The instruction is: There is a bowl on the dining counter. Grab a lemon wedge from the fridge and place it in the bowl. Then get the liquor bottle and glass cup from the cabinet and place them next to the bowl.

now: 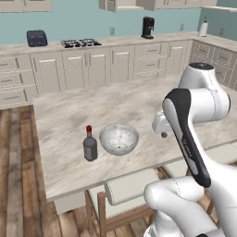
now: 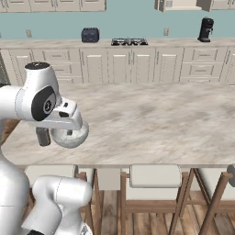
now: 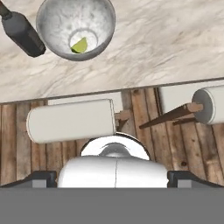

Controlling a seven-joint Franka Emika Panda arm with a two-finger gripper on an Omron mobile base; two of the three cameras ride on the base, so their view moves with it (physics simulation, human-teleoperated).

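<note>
claw (image 3: 112,174) wide open, empty

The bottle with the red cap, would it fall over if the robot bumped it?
Probably. The liquor bottle stands upright, tall and narrow, so it may tip. It stands close beside the bowl, which might catch it.
</note>
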